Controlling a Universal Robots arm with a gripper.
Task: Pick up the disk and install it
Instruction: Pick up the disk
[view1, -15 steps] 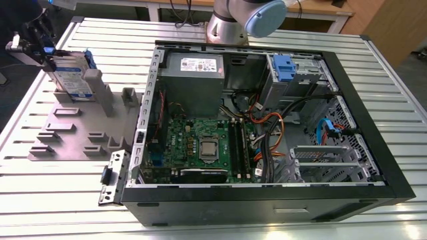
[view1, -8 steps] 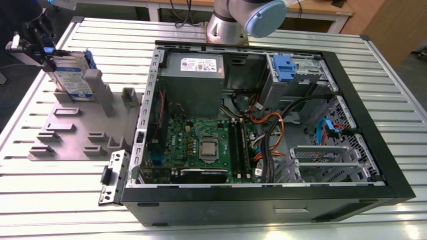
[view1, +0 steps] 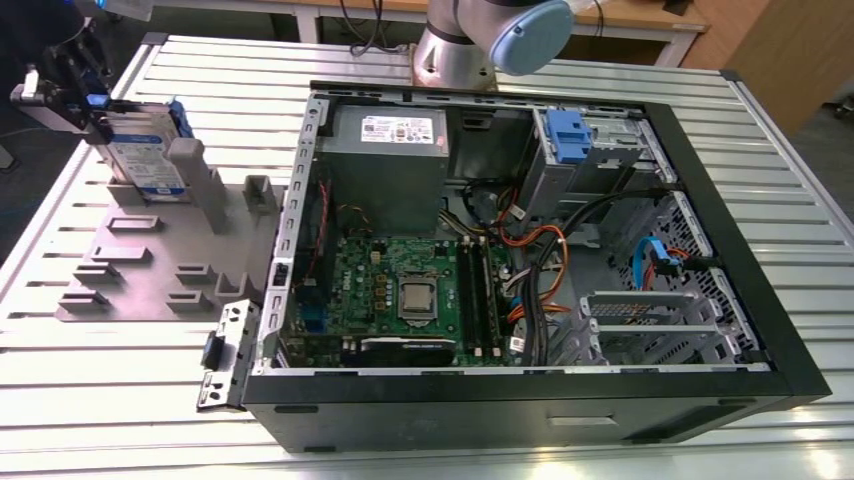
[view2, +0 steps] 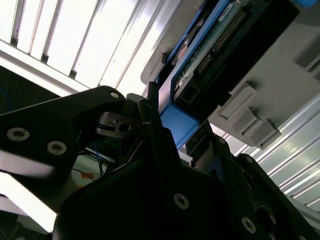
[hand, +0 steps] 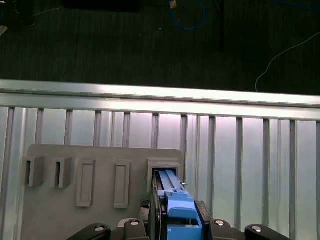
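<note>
The disk (view1: 144, 152) is standing on end in the grey rack (view1: 140, 265), long axis upright, beside the open computer case (view1: 707, 215). The tool (view1: 102, 112) is clamping its blue top end.

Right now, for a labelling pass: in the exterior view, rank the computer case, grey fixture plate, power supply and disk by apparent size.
1. computer case
2. grey fixture plate
3. power supply
4. disk, though partly hidden, so the last pair is less sure

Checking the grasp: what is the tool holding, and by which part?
The disk, gripped by the tool at its blue carrier's end, standing in the grey rack.
</note>
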